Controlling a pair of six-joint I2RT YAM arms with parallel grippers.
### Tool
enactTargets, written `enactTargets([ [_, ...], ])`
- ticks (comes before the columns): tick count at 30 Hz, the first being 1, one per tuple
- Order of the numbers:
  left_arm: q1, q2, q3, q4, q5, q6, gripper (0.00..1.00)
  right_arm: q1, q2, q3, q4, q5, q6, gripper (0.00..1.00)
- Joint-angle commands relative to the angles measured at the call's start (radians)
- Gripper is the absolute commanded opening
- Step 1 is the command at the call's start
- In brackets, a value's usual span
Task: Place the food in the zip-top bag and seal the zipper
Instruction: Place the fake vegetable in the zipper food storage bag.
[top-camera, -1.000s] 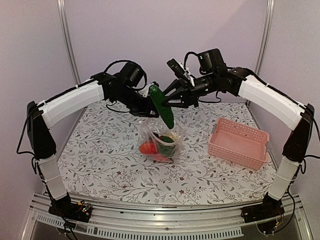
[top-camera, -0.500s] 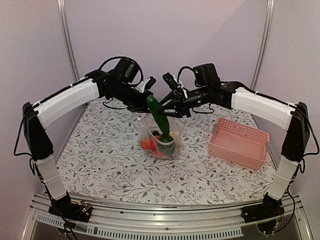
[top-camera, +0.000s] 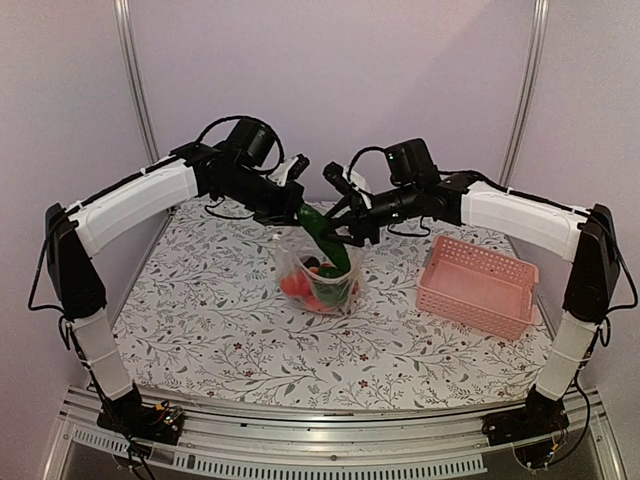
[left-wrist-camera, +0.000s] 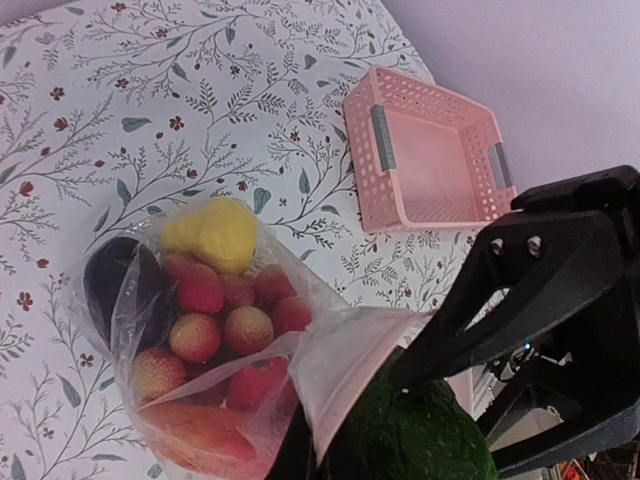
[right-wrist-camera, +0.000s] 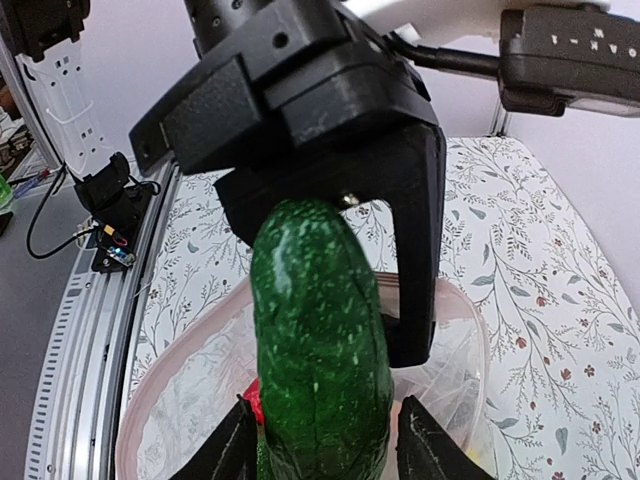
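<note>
Top external view: a floral-patterned table carries the whole scene, with the left arm and right arm arching in from either side so that their ends meet over the middle. A pink basket sits on the right part of the table, well apart from the arms' ends.

Between the two arm ends the zip-top bag stands on the table near the centre with its mouth upward. The left gripper is closed tight, pinching the bag's upper edge and holding the mouth up. The long green cucumber leans through that mouth, its lower end down among the other food and its upper end sticking out.

The right gripper has one finger on each side of the cucumber, partly spread. The right wrist view shows the fingers very close to the cucumber's skin, but whether they press on it I cannot tell.

Inside the bag, the left wrist view shows a dark purple eggplant, a yellow lemon, a cluster of red round ones and an orange-red piece at the bottom. The zipper, a whitish-pink strip along the mouth, is unsealed and folds over beside the cucumber.
</note>
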Motion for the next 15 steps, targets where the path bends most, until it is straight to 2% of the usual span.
enactTargets([
  [1,0.006,-0.031,-0.015,0.041,0.022,-0.01,0.0,0.03,-0.042,0.057,-0.158,0.093,-0.081,0.52],
  [10,0.011,-0.019,-0.018,0.046,0.017,-0.015,0.0,0.07,-0.097,0.132,-0.334,0.155,-0.163,0.6],
  [13,0.013,-0.019,-0.022,0.046,0.016,-0.016,0.0,0.084,-0.123,0.124,-0.362,0.2,-0.206,0.6],
  [15,0.014,-0.017,-0.023,0.046,0.016,-0.016,0.0,0.086,-0.135,0.116,-0.365,0.223,-0.216,0.56],
])
